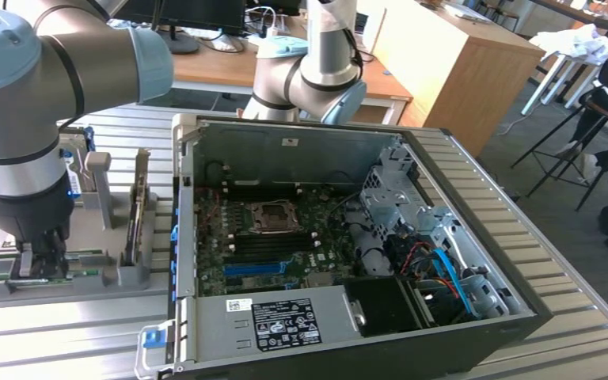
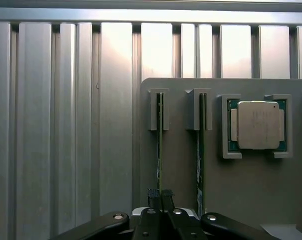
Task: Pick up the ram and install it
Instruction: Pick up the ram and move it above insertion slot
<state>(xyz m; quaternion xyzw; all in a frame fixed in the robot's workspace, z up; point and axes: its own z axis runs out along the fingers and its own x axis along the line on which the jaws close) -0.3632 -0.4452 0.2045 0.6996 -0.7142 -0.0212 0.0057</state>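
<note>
My gripper (image 2: 160, 196) is clamped on the ram (image 2: 160, 140), which stands edge-up in its grey holder (image 2: 179, 165). It is not yet lifted out, and I judge the motherboard slots (image 1: 267, 252) empty.

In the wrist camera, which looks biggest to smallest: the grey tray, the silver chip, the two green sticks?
1. Grey tray.
2. Silver chip.
3. The two green sticks, seen edge-on as thin slivers; they look alike, so they tie.

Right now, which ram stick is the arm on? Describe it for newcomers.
At the exterior view's left of the computer case sits a grey tray. It holds a silver processor chip and two green sticks on edge. The ram stick meant lies farther from the chip than its twin, jaws shut on it.
</note>
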